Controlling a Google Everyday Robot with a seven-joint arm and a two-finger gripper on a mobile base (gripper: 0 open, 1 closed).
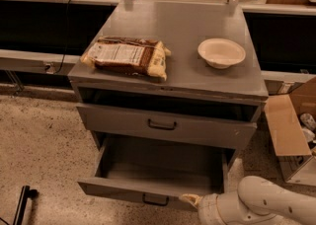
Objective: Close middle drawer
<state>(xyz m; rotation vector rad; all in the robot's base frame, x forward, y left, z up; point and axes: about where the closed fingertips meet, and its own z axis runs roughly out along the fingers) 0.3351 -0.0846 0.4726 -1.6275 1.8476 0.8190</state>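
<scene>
Middle drawer (123, 189) is pulled well out, the lowest one in view, under the partly open drawer (197, 131). Gripper (190, 200) sits at the right part of its front panel, just beside the wire handle (155, 201). Looks like the contact step, with the push not done. Next: press the panel straight back, square so it doesn't bind. Jaws: can't tell if open or closed. Arm cut off by the frame edge; actual contact with the panel unclear.
</scene>
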